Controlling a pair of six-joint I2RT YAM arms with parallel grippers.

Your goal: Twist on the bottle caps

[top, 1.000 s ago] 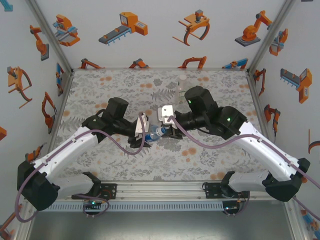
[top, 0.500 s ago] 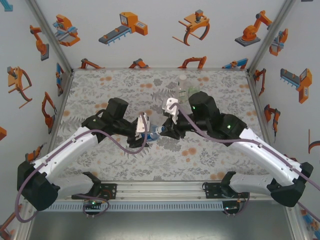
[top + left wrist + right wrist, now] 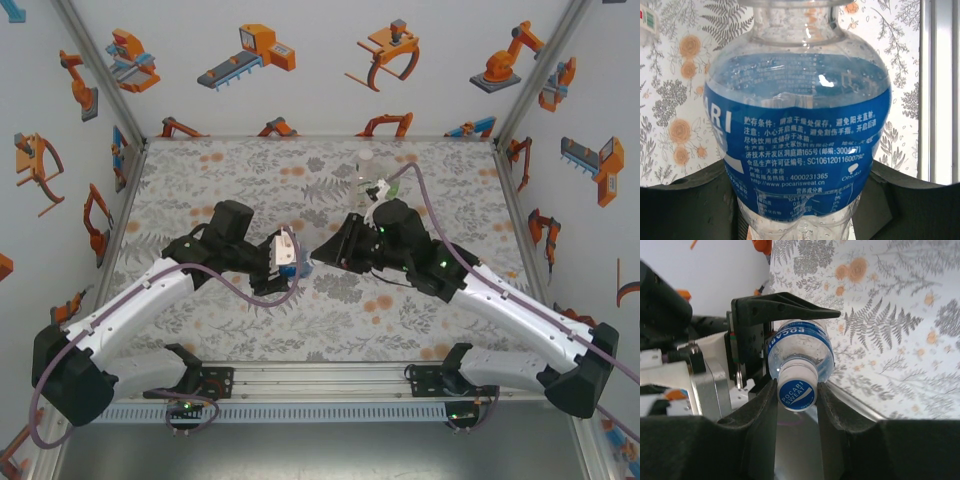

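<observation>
Right wrist view: just closed right hand (image 3: 796, 388) onto white cap (image 3: 796, 393). Holds blue-label bottle (image 3: 800, 140) in left hand (image 3: 290, 262); likely mid-twist.

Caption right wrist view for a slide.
Right hand shut on the white round plastic cap of the blue-labelled clear plastic bottle.

The clear plastic bottle with a blue label (image 3: 805, 125) is smooth and glossy, catching bright highlights. The label is thin shiny film, slightly creased. The white plastic screw cap with blue print (image 3: 796, 390) has a smooth, satiny top. The fingers (image 3: 760, 415) of the right gripper (image 3: 796, 396) are matt black plastic, faintly grainy. The grey fern-and-flower printed table cover (image 3: 200, 170) looks matt. The silver metal rail (image 3: 320, 383) has a dull sheen.
</observation>
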